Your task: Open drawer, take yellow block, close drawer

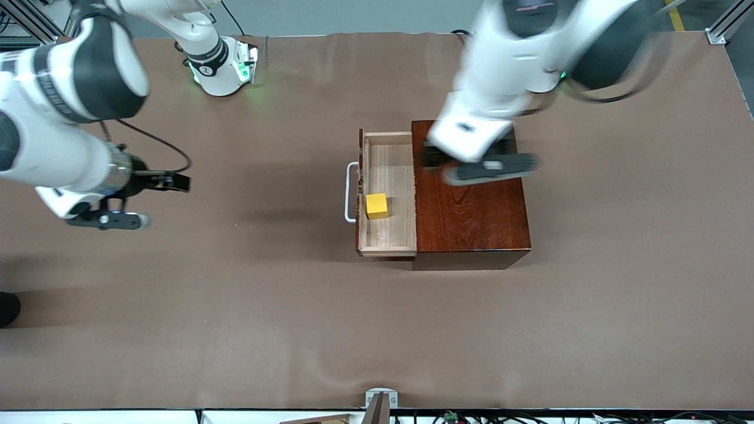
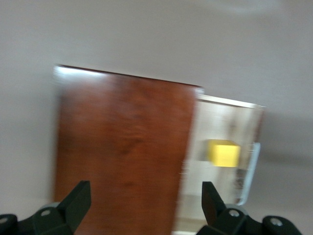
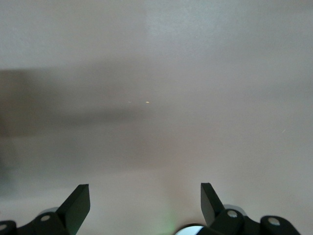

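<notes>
Drawer (image 1: 389,194) stands pulled out of the wooden box (image 1: 471,200) toward my right arm's end of the table | yellow block (image 1: 377,206) lies inside it near the white handle (image 1: 350,193) | my left gripper (image 2: 144,205) hangs over the box, fingers spread, holding nothing | my right gripper (image 3: 145,205) waits over bare table (image 1: 235,306), fingers spread.

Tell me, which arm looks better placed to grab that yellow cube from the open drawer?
Probably the left: its open left gripper hangs over the wooden box, beside the yellow block in the drawer. The open right gripper waits over bare table.
</notes>
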You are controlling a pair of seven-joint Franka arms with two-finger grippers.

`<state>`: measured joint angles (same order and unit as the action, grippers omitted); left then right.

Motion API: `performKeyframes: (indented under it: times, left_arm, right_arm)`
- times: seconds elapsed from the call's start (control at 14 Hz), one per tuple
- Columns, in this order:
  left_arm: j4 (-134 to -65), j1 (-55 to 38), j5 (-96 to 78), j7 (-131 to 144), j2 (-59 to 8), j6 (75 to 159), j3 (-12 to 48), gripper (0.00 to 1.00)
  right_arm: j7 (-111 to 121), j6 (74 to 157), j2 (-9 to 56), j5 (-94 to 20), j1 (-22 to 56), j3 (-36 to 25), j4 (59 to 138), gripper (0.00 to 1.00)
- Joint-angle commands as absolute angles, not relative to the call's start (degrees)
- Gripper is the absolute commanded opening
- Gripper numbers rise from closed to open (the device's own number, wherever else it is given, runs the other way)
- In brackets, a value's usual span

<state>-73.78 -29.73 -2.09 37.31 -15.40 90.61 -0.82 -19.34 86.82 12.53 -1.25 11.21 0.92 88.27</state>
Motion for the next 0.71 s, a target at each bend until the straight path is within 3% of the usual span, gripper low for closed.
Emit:
performKeyframes:
  times: [0.0,0.43,0.64]
  left_arm:
    - [-85.49,-20.43,-3.78,27.89,-6.44,91.05,-0.09,1.00]
    - [-92.11,-7.83,-3.34,12.59,-0.71,90.97,-0.17,1.00]
    - [-92.11,-3.61,-3.34,8.88,-0.88,91.32,0.00,1.00]
  right_arm:
    - [-27.05,88.15,13.18,-4.11,14.93,0.62,87.36,1.00]
    - [-45.40,95.52,16.69,-5.80,25.03,0.62,86.84,1.00]
    - [-59.11,96.33,22.83,-5.98,29.08,0.62,80.62,1.00]
